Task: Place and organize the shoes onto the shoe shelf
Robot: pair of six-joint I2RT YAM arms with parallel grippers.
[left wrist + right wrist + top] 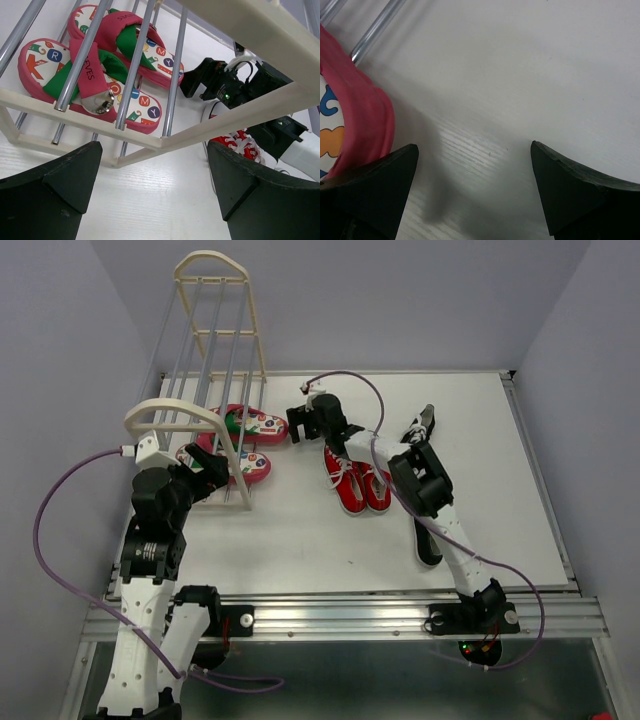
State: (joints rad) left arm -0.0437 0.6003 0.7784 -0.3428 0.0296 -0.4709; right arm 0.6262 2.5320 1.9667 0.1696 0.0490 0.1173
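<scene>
- The white table [300,550] fills the centre of the overhead view, with both arms reaching up from its lower edge.
- The cream shoe shelf [175,407] rises at the upper left, its grey rails running between two arched end frames.
- The left gripper [203,470] hovers at the shelf's near end frame. Its jaws are spread wide and hold nothing. Its wrist view looks through the rails at the shoes beyond.
- The right gripper [303,420] sits just right of the shelf, centre frame. Its jaws are also wide and empty over bare table, with a pink sole edge at the left of its wrist view.
- The black sneakers [427,540] lie apart at centre right, one above and one below, each partly hidden by the right arm [440,510].
- The red sneakers [360,485] stand side by side on the table at centre, off the shelf.
- The flip-flops [125,65] lie side by side beneath the shelf's rails, at its lower right. Whether they rest on a tier or on the table cannot be told.
</scene>
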